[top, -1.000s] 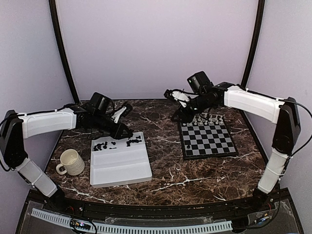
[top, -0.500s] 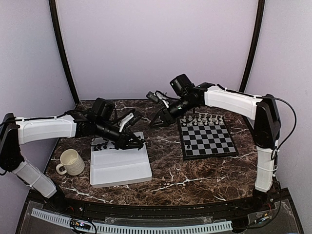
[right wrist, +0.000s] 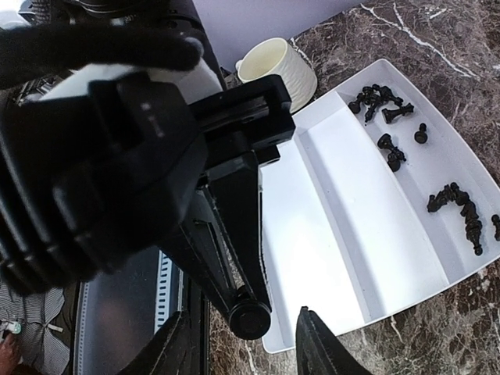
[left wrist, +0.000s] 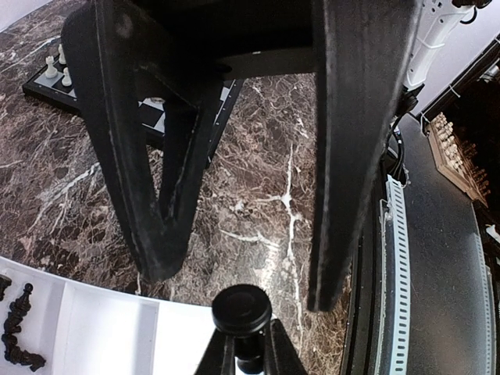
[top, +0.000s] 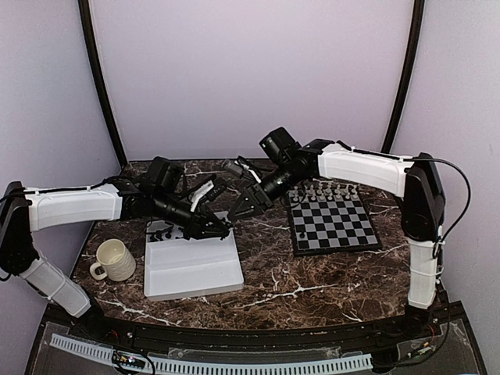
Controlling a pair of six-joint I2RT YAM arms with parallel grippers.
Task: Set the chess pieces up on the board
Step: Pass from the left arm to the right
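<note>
My left gripper (top: 224, 232) hovers at the right edge of the white tray (top: 191, 266), shut on a black chess piece (left wrist: 242, 308) whose round base points outward. My right gripper (top: 237, 211) faces it from the upper right with jaws open. In the right wrist view the held piece (right wrist: 250, 316) sits just ahead of the gap in my right gripper (right wrist: 242, 351), between its fingers (right wrist: 316, 348). More black chess pieces (right wrist: 383, 98) lie at the tray's far end. The board (top: 334, 226) lies to the right, with white pieces (top: 326, 191) on its far rows.
A cream mug (top: 113, 259) stands left of the tray. Marble table surface shows between tray and board. Dark frame posts rise at the back corners, and a ribbed strip (top: 234, 366) runs along the near edge.
The right arm swung left from the board's far edge to the tray's right edge, and its jaws opened wider. The left gripper moved from the tray's far end to its right edge, then held still.
</note>
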